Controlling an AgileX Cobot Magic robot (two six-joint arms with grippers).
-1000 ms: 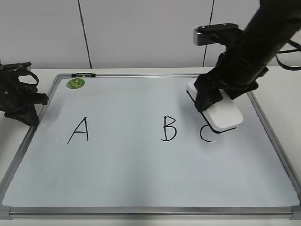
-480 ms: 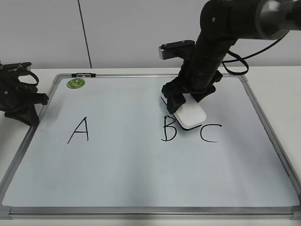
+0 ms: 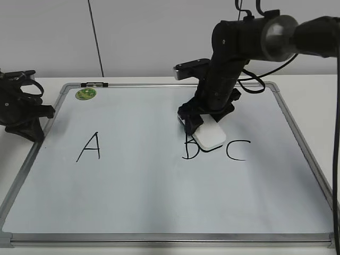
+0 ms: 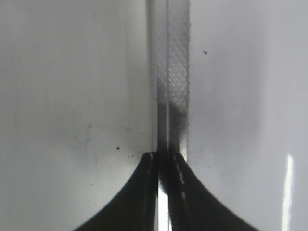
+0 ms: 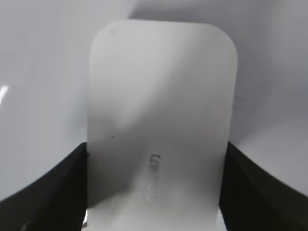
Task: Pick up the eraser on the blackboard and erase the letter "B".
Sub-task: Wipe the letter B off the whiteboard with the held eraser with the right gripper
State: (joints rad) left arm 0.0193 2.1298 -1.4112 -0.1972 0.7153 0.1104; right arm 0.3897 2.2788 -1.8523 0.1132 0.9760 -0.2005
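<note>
The blackboard (image 3: pixel 133 191) is a white dry-erase board with a grey frame, flat on the table. My right gripper (image 3: pixel 204 121) is shut on the eraser (image 3: pixel 211 136), a white rounded block, and presses it on the board over the upper part of the letter "B" (image 3: pixel 188 152). Only the B's lower strokes show. In the right wrist view the eraser (image 5: pixel 161 120) fills the space between the black fingers of my right gripper (image 5: pixel 156 187). My left gripper (image 3: pixel 33 123) rests shut at the board's left edge; in the left wrist view my left gripper (image 4: pixel 166 159) has its fingers closed over the frame (image 4: pixel 173 72).
A black "A" (image 3: pixel 89 147) is at the left and a black "C" (image 3: pixel 237 150) just right of the eraser. A round green magnet (image 3: pixel 85 94) sits at the board's far left corner. A marker lies on the top frame (image 3: pixel 95 84).
My right arm has carried the eraser left from above the "C" to the "B" and lowered it; the B's upper part is now covered. The left arm has not moved.
</note>
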